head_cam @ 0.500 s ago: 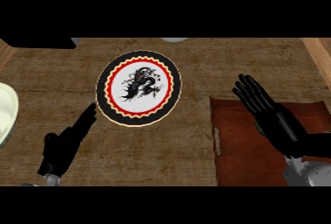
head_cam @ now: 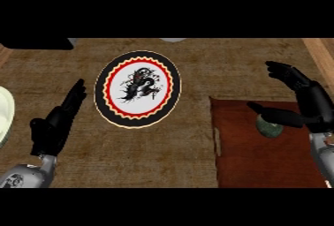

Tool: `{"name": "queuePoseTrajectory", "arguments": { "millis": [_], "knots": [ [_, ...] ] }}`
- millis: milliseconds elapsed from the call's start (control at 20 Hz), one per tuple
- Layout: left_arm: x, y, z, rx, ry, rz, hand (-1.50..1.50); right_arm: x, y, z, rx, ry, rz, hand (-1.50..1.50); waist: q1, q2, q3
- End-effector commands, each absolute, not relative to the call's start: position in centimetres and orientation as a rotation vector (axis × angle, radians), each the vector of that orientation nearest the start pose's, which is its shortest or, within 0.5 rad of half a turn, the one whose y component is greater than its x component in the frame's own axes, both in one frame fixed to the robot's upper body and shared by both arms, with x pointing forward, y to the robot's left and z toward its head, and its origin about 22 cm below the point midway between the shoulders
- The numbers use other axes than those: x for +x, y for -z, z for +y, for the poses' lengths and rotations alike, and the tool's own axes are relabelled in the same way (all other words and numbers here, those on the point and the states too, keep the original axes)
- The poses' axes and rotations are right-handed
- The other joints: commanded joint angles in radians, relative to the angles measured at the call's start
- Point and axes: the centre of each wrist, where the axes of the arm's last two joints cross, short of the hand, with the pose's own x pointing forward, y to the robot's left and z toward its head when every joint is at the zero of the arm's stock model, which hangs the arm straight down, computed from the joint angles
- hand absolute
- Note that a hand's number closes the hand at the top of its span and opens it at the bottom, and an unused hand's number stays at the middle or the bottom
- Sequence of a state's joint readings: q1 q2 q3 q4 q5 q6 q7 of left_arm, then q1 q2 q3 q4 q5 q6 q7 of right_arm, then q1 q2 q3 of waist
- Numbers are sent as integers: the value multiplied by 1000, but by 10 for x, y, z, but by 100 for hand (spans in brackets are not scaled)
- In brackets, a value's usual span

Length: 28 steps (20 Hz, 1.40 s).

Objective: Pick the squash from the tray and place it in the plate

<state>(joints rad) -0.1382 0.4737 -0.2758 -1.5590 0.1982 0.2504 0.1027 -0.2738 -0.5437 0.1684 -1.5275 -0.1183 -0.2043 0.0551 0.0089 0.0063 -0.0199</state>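
The squash (head_cam: 268, 127), a small dark green lump, lies on the reddish-brown tray (head_cam: 261, 154) at the lower right. My right hand (head_cam: 305, 101) hovers over the tray's right side, open, its thumb reaching across just above the squash and its fingers stretched up and away from it. The plate (head_cam: 138, 89), white with a black dragon and a red and black rim, sits on the counter left of the tray with nothing on it. My left hand (head_cam: 57, 121) rests open at the left, fingers pointing up toward the plate's edge.
The counter top is brown and woven-looking. A pale green rounded object (head_cam: 4, 114) shows at the far left edge. A wooden strip (head_cam: 321, 55) runs down the upper right corner. A light object (head_cam: 172, 40) peeks in at the top edge.
My right hand has shifted to the right and turned, uncovering the squash, with the thumb now spread over it. The plate keeps its place, and my left hand has moved up a little.
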Motion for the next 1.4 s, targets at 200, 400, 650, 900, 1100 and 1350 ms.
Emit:
{"name": "queuePoseTrajectory", "arguments": {
  "millis": [200,400,650,900,1100,1350],
  "knots": [
    [304,-51,259,220,215,-1558,0,285,4,-213,-644,-182,-1637,-150,-14,0,20],
    [309,-58,254,218,215,-1547,0,287,-7,-240,-871,-297,-1623,-150,-17,-6,19],
    [302,-46,269,225,208,-1552,0,277,-67,-231,-999,-270,-1673,-150,-19,-11,18],
    [297,-45,263,212,213,-1557,0,261,-89,-256,-1048,-494,-1323,-150,-26,-14,16],
    [301,-41,252,232,195,-1562,0,259,-121,-257,-1012,-599,-1133,-150,-21,-10,17],
    [300,-34,256,226,198,-1540,0,245,-154,-250,-973,-659,-992,-150,-19,-9,18]
  ]
}}
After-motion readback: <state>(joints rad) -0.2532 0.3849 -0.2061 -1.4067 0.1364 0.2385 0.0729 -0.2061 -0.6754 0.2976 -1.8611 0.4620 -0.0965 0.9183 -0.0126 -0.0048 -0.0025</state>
